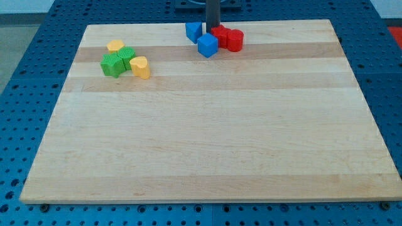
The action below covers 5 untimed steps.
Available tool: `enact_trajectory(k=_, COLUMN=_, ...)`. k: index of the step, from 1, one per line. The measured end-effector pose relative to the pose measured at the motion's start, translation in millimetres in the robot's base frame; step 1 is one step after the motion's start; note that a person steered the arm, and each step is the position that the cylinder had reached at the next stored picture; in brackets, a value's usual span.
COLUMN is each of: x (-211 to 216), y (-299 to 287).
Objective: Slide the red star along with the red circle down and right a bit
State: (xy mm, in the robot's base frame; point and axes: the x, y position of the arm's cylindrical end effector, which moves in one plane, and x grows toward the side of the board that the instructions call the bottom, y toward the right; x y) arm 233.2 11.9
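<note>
Fingers: none on this rig, so open or closed doesn't apply; the arm ends in a dark rod, my tip [213,27] down at the view's top, tucked between the blue triangle-ish block [194,31] on its left and the red star [220,34] just right of it. Near to far: the desk [201,157] is bare wood across the whole bottom and middle, then at upper left a cluster of two green blocks [117,61], a yellow block [141,67] and another yellow block [115,46], well apart from the task blocks. Farthest, red star touching red circle [234,40], blue cube [208,45] touching star's lower left. Judgement: push from the star's upper-left so both reds move together down-right; keep contact centred or the circle slips off sideways, and avoid dragging the blue cube. Plenty of open room down-right; only the desk's top edge is close.
</note>
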Motion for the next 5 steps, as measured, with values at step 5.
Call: enact_trajectory(k=5, x=89, y=2)
